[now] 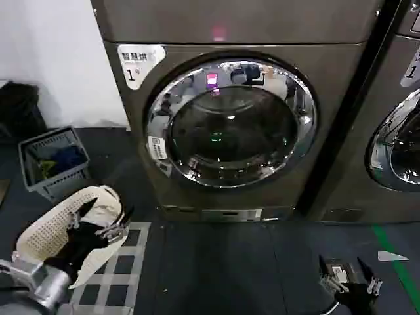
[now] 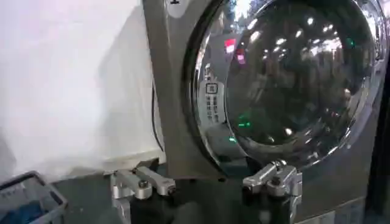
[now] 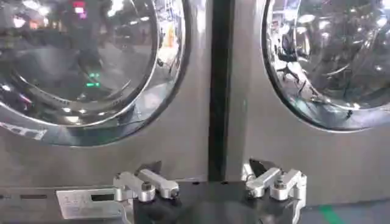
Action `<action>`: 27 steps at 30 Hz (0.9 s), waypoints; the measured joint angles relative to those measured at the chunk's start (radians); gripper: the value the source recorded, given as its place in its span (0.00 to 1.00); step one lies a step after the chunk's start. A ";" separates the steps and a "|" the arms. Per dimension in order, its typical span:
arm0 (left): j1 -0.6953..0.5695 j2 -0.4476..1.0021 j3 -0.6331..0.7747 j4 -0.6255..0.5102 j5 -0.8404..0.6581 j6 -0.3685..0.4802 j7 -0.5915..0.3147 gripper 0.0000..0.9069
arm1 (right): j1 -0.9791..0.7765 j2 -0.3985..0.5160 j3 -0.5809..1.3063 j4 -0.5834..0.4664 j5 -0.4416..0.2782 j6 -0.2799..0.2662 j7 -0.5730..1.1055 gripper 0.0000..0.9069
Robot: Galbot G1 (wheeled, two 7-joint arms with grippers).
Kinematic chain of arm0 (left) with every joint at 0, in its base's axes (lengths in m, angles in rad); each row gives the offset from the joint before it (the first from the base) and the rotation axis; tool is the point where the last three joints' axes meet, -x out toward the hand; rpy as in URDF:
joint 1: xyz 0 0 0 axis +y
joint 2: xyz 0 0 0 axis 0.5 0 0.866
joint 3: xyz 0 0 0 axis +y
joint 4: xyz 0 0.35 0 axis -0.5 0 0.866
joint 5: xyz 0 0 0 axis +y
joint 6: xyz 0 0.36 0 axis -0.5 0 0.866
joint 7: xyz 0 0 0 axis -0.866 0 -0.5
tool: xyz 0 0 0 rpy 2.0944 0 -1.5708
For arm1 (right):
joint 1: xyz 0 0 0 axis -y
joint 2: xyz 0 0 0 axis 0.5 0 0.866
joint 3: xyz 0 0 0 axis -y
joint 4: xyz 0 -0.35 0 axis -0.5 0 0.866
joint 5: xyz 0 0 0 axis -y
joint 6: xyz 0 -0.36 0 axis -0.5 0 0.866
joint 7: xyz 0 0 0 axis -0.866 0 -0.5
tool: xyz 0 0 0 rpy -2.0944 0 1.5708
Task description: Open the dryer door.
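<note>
The dryer door (image 1: 231, 125) is a round porthole with a wide chrome ring and dark glass, lying shut against the grey machine front. My left gripper (image 1: 104, 220) hangs low at the left, near the floor and well short of the door, open and holding nothing. The left wrist view has that gripper (image 2: 208, 184) below the door (image 2: 292, 79). At the lower right, my right gripper (image 1: 348, 281) is also open and empty, far below the door. From the right wrist, the gripper (image 3: 211, 192) faces the gap between the door (image 3: 91, 61) and a neighbouring machine.
A second machine with its own round door (image 1: 401, 144) stands at the right. A grey crate (image 1: 52, 161) and a white perforated basket (image 1: 56, 230) sit on the dark floor at the left, beside a checked mat (image 1: 121, 275). Green tape (image 1: 394, 262) marks the floor.
</note>
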 joint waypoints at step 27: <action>0.000 -0.002 0.006 -0.002 0.000 0.001 0.001 1.00 | 0.209 -0.220 -0.098 -0.053 0.074 -0.031 -0.066 1.00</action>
